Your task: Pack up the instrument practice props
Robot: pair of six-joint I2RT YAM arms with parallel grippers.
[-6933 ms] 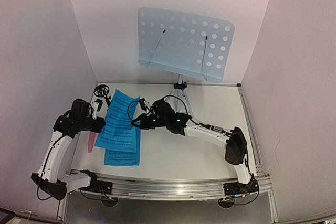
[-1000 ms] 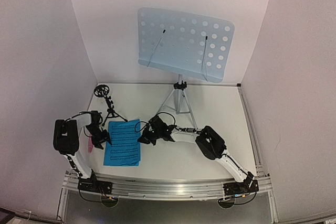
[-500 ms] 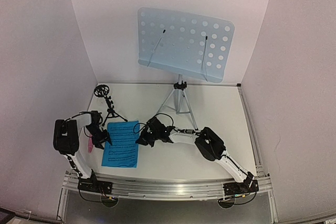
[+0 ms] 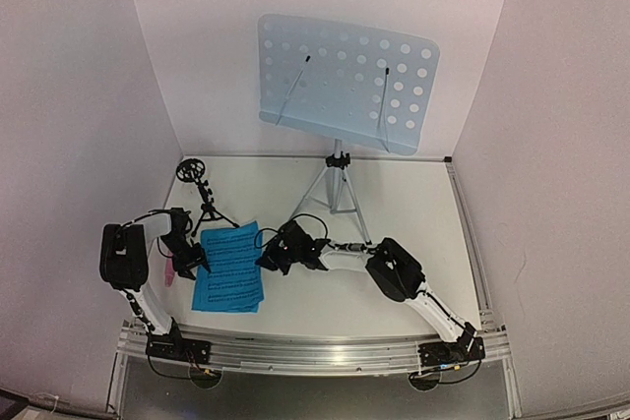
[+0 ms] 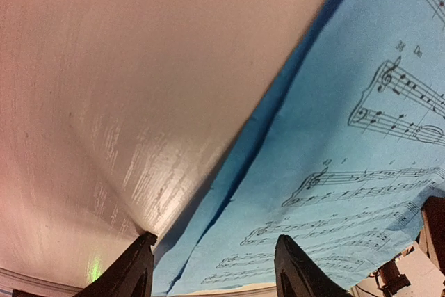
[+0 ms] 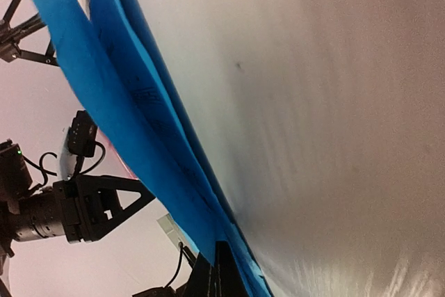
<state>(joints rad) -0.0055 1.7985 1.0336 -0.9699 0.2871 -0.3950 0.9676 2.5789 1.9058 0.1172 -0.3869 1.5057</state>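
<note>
Blue music sheets (image 4: 228, 270): Two sheets lie one on top of the other on the white table (image 4: 423, 213). They are at about 8 o'clock from the table's middle, between the two grippers. The left wrist view shows the printed notes (image 5: 361, 158).

Right gripper (image 4: 266, 263): It is at the 3 o'clock edge of the sheets. Its fingers are squeezed tight together on that edge (image 6: 219, 269). The pinched edge is lifted a little off the table.

Left gripper (image 4: 194, 263): It is at the 9 o'clock edge of the sheets, low by the table. Its fingers stand partly apart and hold nothing. One finger (image 5: 135, 269) is over bare table and the other one is over the blue paper. The paper's edge runs between them.

Pink stick microphone (image 4: 169, 273): It lies on the table just at 9 o'clock of the left gripper. The arm hides most of it.

Black tripod mic stand (image 4: 204, 204): It stands upright at 11 o'clock of the sheets, close to their far edge. Its ring is on top.

Music stand (image 4: 345, 81): It stands at 12 o'clock at the back of the table. It has silver legs and a pale-blue desk full of holes.
</note>
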